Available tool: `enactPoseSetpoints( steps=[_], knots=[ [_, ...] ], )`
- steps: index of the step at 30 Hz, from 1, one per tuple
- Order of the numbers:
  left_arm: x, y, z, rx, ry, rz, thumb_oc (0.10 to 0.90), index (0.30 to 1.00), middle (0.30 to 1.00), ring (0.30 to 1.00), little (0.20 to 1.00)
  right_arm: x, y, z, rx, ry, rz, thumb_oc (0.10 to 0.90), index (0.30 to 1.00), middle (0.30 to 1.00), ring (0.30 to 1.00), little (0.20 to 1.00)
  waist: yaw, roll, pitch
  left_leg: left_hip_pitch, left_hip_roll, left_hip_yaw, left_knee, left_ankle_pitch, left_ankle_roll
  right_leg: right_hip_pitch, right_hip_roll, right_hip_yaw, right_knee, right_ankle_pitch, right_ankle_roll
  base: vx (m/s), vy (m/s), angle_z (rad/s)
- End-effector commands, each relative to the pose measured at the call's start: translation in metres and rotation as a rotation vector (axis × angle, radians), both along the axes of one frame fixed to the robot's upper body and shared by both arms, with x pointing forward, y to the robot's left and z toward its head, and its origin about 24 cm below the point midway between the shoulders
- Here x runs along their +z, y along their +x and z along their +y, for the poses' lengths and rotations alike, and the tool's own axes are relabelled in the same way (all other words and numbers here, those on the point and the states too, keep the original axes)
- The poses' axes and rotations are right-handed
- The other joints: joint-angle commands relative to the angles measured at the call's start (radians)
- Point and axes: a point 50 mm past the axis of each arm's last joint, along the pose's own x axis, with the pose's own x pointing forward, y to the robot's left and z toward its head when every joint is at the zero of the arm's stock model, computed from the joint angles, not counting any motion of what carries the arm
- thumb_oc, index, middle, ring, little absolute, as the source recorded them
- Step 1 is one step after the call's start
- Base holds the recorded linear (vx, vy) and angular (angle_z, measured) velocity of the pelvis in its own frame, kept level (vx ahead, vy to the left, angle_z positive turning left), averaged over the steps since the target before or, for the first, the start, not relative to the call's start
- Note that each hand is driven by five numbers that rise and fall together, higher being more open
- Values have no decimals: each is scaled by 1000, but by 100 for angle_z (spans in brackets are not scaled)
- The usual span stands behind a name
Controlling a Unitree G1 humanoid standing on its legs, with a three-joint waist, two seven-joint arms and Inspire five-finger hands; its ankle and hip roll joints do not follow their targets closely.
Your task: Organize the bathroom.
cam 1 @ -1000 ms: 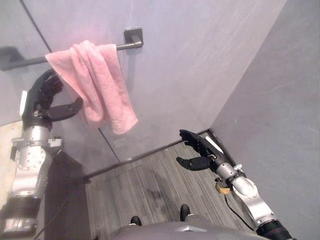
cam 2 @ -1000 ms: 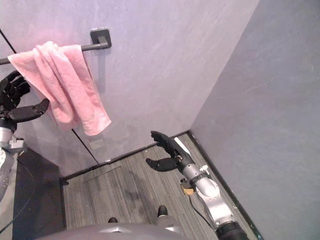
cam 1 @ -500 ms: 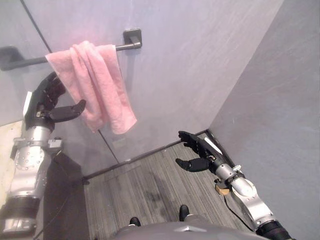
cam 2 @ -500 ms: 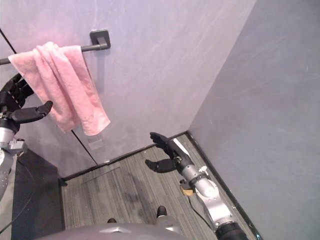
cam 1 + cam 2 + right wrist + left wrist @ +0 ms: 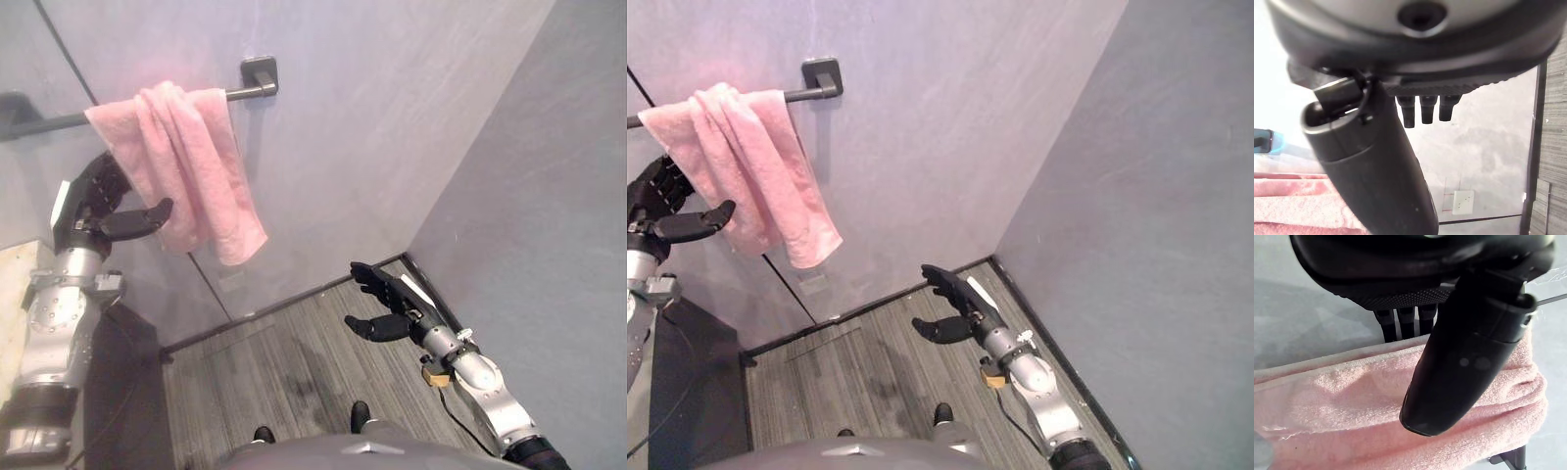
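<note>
Since a second ago my left hand (image 5: 96,209) has come a little lower and nearer to the pink towel (image 5: 186,166), and my right hand (image 5: 387,305) has sunk slightly. The towel hangs bunched over the dark wall bar (image 5: 250,91), its long axis pointing down the wall. It lies just beside my left hand, toward the right of it; fingers spread, thumb before the cloth, holding nothing. My right hand is spread too, low above the floor (image 5: 284,362), well apart.
</note>
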Motion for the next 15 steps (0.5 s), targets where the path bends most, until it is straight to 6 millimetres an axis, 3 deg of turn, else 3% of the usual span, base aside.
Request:
enactPoseSetpoints(
  steps=[1, 3, 9, 12, 13, 15],
  knots=[
    [60, 28, 4, 14, 39, -245, 420, 331, 331, 331, 331, 49, 35, 3, 26, 57, -265, 800, 900, 900, 900, 900, -31, 103, -36, 49, -12, -38, 12, -74, 2, 14, 29, -50, 118, -218, 87, 16, -3, -4],
    [61, 29, 5, 20, 41, -245, 400, 300, 300, 300, 300, 52, 36, 4, 20, 69, -277, 800, 900, 900, 900, 900, -32, 104, -37, 50, -12, -37, 12, -75, 2, 14, 28, -50, 117, -217, 88, 19, -6, -3],
    [58, 30, 5, 33, 35, -248, 400, 300, 300, 300, 300, 69, 40, 6, 29, 96, -357, 800, 900, 900, 900, 900, -33, 105, -35, 50, -13, -36, 10, -76, 2, 13, 28, -48, 118, -215, 90, 6, -2, -1],
    [57, 35, -3, 22, 39, -256, 400, 300, 300, 300, 300, 97, 51, 10, 62, 112, -472, 800, 900, 900, 900, 900, -18, 104, -34, 49, -14, -43, 10, -76, 1, 17, 27, -54, 116, -215, 88, 0, 0, 0],
    [57, 35, -4, 22, 39, -256, 400, 300, 300, 300, 300, 97, 51, 9, 62, 112, -472, 800, 900, 900, 900, 900, -18, 104, -33, 49, -14, -43, 10, -76, 1, 17, 27, -54, 115, -215, 88, 0, 0, 0],
    [55, 39, -14, -3, 47, -262, 400, 300, 300, 300, 300, 122, 62, 16, 92, 120, -570, 800, 900, 900, 900, 900, 3, 101, -34, 48, -17, -52, 11, -76, 0, 23, 27, -62, 111, -214, 85, 0, 0, 0]
  ],
)
